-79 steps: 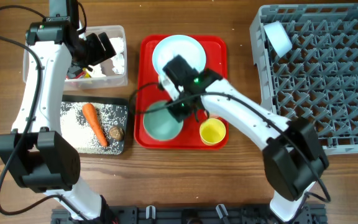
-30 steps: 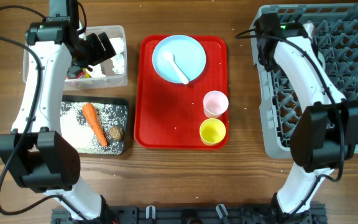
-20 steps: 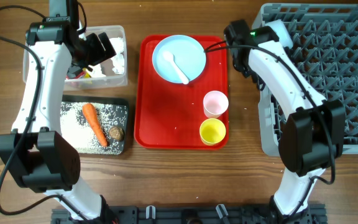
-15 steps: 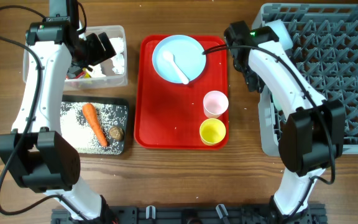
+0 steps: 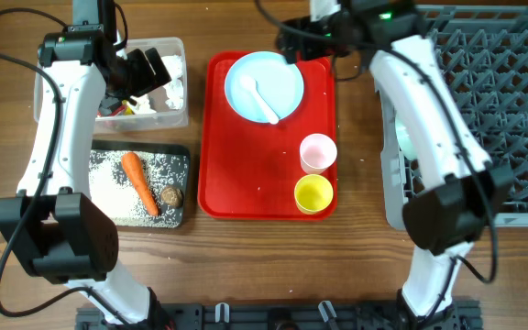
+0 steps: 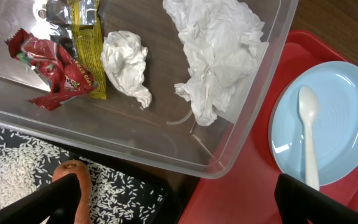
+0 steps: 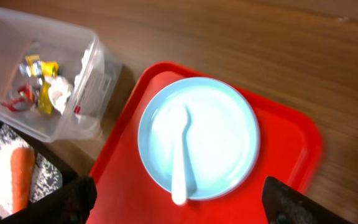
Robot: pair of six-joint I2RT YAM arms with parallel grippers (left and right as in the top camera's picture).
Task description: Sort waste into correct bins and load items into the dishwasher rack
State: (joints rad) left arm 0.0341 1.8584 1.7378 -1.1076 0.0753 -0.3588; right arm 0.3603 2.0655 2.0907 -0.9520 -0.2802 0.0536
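My right gripper (image 5: pixel 299 38) hangs open over the far edge of the red tray, with nothing between its fingers (image 7: pixel 294 202). Just below it lies the light blue plate (image 5: pixel 264 84) (image 7: pixel 219 134) with the white spoon (image 5: pixel 266 101) (image 7: pixel 180 158) on it. The pink cup (image 5: pixel 317 152) and yellow cup (image 5: pixel 313 193) stand on the tray's right side. My left gripper (image 5: pixel 143 71) is open above the clear tub (image 5: pixel 178 108), which holds tissue (image 6: pixel 219 50) and red and yellow wrappers (image 6: pixel 55 65). The carrot (image 5: pixel 139 181), rice (image 5: pixel 108 188) and a brown lump (image 5: pixel 172 195) lie in the black tray (image 5: pixel 141 148).
The grey dishwasher rack (image 5: pixel 493 110) fills the right side. A pale blue bowl (image 5: pixel 408 144) shows partly in its left edge, behind my right arm. The red tray (image 5: pixel 246 174) has bare room at its lower left. Bare wood runs along the front.
My right arm left the bowl in the rack, opened, and swung left from the rack's edge to above the plate. The left arm has not moved.
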